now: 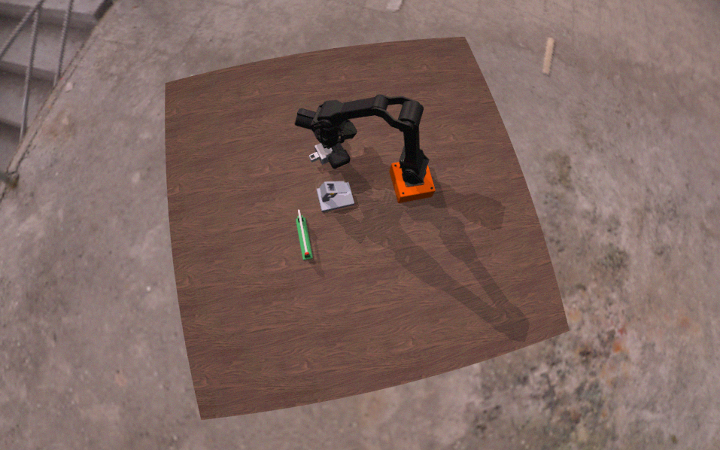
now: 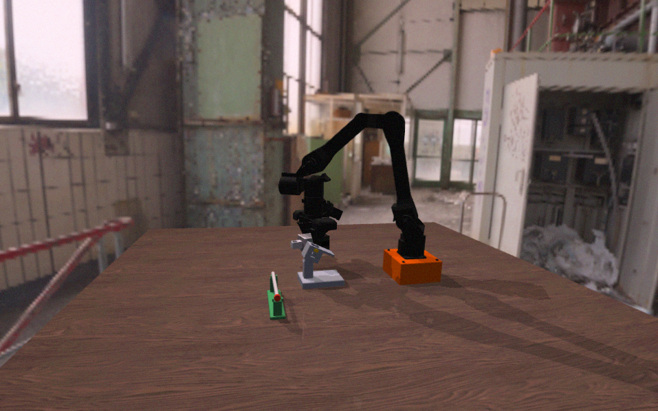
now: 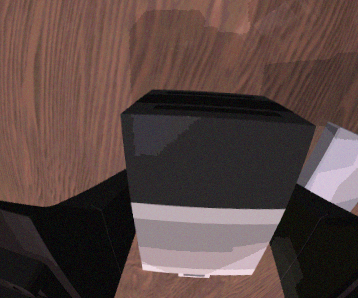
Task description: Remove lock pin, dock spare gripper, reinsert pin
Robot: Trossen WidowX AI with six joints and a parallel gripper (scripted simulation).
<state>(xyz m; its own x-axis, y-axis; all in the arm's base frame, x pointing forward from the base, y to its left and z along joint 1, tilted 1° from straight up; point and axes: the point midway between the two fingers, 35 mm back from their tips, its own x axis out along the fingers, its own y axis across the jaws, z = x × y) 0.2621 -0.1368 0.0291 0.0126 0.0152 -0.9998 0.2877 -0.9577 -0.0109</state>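
My gripper (image 1: 327, 150) (image 3: 203, 169) is shut on the spare gripper (image 1: 323, 152) (image 2: 305, 237) (image 3: 216, 165), a dark block with a pale grey lower part and a small spigot. It is held upright, above the table and behind the mount in the top view. The grey mount (image 1: 349, 199) (image 2: 327, 278) (image 3: 346, 165) stands on the table with its tilted socket raised; no pin shows through the socket. The white lock pin (image 1: 302, 230) (image 2: 274, 285) with a red head lies lengthwise on the green rack (image 1: 309, 247) (image 2: 277, 309). In the exterior view the socket overlaps the held part, hiding the gap between them.
The orange arm base (image 1: 414, 193) (image 2: 419, 271) stands right of the mount in the top and exterior views. The green rack stands left of the mount, toward the front. The brown wooden table (image 1: 351, 323) (image 2: 208, 357) carries them all, and the arm's shadows fall across its right part.
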